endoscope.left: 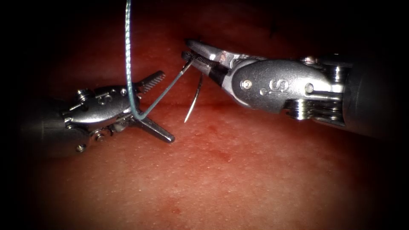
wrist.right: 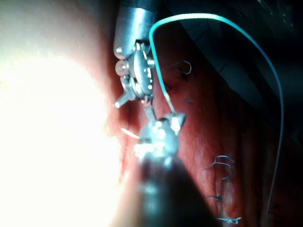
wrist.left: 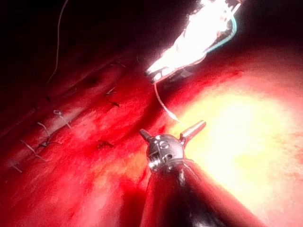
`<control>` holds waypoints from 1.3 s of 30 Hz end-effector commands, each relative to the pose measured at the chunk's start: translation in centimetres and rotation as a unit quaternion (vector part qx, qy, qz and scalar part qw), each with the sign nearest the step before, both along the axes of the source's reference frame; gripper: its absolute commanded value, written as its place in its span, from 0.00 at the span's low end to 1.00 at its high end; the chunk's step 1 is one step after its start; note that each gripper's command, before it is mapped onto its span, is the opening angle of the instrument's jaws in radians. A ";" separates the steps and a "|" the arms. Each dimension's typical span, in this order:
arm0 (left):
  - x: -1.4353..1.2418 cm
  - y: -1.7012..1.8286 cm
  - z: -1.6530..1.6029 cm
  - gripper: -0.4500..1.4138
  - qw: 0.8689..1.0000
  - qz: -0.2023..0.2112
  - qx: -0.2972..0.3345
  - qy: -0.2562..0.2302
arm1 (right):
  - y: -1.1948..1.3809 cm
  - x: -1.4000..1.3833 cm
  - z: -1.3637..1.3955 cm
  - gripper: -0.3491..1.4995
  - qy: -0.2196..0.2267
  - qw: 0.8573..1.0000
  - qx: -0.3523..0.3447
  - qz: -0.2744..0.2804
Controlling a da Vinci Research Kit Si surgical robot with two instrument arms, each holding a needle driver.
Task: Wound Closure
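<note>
My right tool [endoscope.left: 185, 48] comes in from the right, its jaws shut on the curved needle [endoscope.left: 194, 98] near its tail. The needle hangs free above the tissue [endoscope.left: 238, 170], point down, not in it. Teal thread [endoscope.left: 128, 51] drops from above, bends through the crotch of my left tool [endoscope.left: 168, 106], whose jaws stand wide open, and rises to the needle's tail. The left wrist view has the open left tool [wrist.left: 173, 128] with the needle [wrist.left: 163, 101] beyond it. The right wrist view has the right tool [wrist.right: 158, 132], the left tool [wrist.right: 137, 78] and the thread's loop [wrist.right: 213, 19].
Several finished stitches [wrist.left: 57, 116] lie along the closed cut in the left wrist view, and more stitches [wrist.right: 222, 165] show in the right wrist view. Red fluid [endoscope.left: 221, 155] spots the tissue in front of the tools.
</note>
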State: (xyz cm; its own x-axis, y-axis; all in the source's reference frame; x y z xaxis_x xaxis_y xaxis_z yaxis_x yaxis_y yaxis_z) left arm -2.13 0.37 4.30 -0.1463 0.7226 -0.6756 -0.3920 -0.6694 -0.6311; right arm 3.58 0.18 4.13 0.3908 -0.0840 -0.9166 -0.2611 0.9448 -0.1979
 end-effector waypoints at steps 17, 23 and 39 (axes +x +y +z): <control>0.47 -0.33 0.15 0.00 0.985 0.078 -0.134 0.071 | 0.35 0.27 1.01 0.00 0.129 0.988 0.049 -0.067; 0.31 -0.41 0.52 0.00 0.970 0.090 -0.124 0.191 | 0.51 0.53 1.06 0.00 0.116 0.991 0.026 -0.059; 0.26 -0.92 1.45 0.13 0.949 0.134 -0.086 0.272 | 0.43 0.77 1.12 0.00 0.100 0.991 -0.033 -0.085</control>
